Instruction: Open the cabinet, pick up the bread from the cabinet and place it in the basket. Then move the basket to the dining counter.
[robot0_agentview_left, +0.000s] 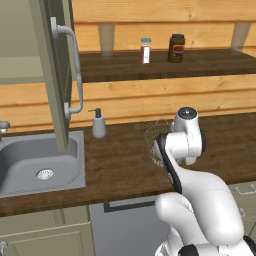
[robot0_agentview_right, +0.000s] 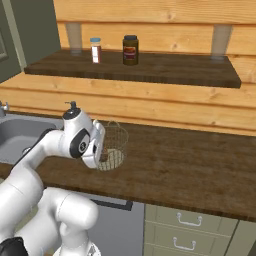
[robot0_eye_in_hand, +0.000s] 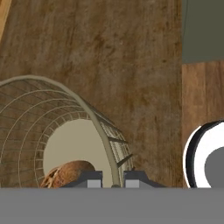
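Observation:
The round wire basket stands on the dark wood worktop right of the sink. The brown bread lies inside it on its pale bottom. My gripper comes down on the basket's near rim, open around the wire, with one finger inside and one outside. From the base cameras the basket shows just beyond my white hand. The olive cabinet door hangs open at the left, its curved grey handle facing right. The dining counter is out of view.
A grey sink lies left of the basket, with a soap dispenser at its back corner. On the wooden shelf above stand a dark jar and a small bottle. Olive drawers sit under the worktop.

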